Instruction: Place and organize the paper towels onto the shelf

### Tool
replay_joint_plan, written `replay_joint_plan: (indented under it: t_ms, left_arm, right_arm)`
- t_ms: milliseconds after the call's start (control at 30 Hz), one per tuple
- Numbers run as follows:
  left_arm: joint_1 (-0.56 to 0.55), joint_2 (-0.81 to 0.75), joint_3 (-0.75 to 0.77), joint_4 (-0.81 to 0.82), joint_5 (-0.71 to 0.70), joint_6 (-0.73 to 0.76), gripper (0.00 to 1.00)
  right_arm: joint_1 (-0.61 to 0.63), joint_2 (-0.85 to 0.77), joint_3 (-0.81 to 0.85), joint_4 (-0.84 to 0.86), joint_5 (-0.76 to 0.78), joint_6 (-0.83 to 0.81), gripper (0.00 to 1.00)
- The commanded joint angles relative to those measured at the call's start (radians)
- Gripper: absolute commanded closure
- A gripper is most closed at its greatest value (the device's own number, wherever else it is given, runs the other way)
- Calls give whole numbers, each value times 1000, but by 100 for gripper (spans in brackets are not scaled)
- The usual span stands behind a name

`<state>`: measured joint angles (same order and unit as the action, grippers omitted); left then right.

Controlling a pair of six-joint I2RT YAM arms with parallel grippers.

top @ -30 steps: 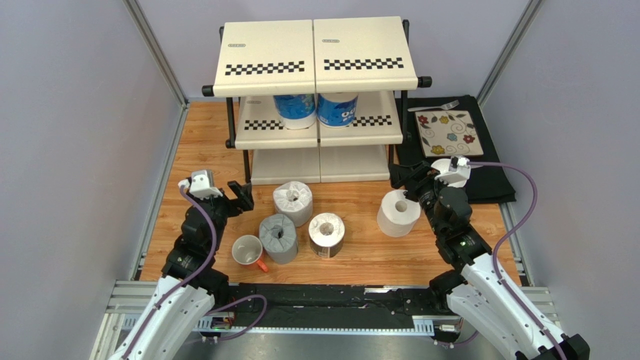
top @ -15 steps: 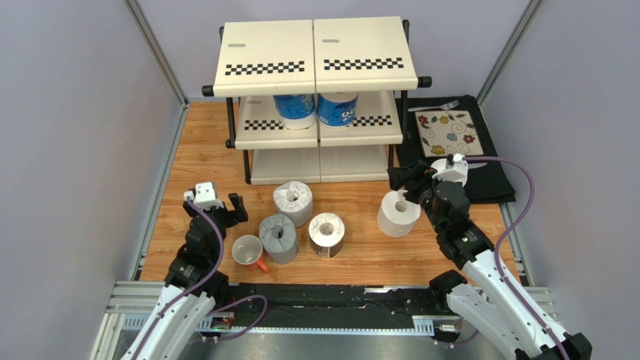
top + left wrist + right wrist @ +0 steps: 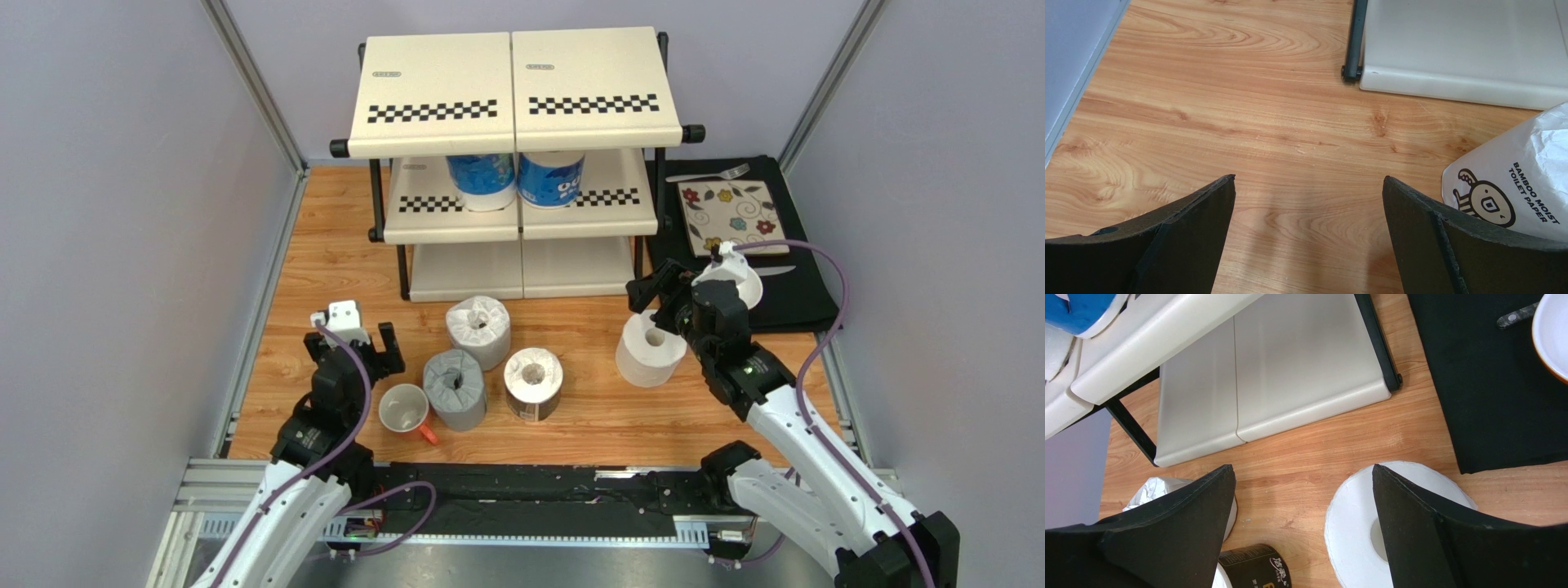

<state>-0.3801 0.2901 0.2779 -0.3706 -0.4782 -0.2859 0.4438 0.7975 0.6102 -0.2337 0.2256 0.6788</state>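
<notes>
Paper towels are split between two places: two blue-printed rolls stand side by side on the middle tier of the shelf, and four stand upright on the worktop in front of it. These are a white wrapped roll, a grey roll, a dark-wrapped roll and, apart to the right, a plain white roll.

The step in hand looks like the approach to the plain white roll. The right fingers hang spread above it, holding nothing; in the wrist view one of them overlaps the roll's top instead of clearing its side. The next move calls for centring over the roll so it sits between the fingers, then lowering, closing and carrying it to a tier. The left fingers are wide apart and empty over bare wood beside the mug.

The white wrapper reads "BAMBOO MOIST TOILET PAPER" beside a cartoon figure. The print on the dark wrapper and the white lettering on the blue rolls cannot be read
</notes>
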Motion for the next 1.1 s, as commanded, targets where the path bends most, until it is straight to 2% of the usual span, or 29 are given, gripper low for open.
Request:
replay_joint_plan:
  t_ms: [0, 233, 367, 567, 900, 1067]
  left_arm:
    - [3, -28, 29, 7, 13, -7, 2]
    - [3, -95, -14, 52, 19, -45, 3]
    - [3, -42, 21, 12, 41, 2, 3]
    - [3, 69, 60, -62, 170, 76, 4]
    - [1, 18, 37, -67, 159, 16, 4]
    - [1, 18, 37, -68, 147, 16, 4]
  right_arm:
    - [-4, 12, 60, -19, -25, -13, 14]
    - [-2, 11, 22, 2, -58, 10, 14]
    - [-2, 32, 33, 4, -63, -8, 14]
    - [-1, 100, 54, -4, -42, -27, 14]
    - [-2, 279, 215, -237, 102, -58, 14]
    - [-2, 284, 240, -306, 190, -24, 15]
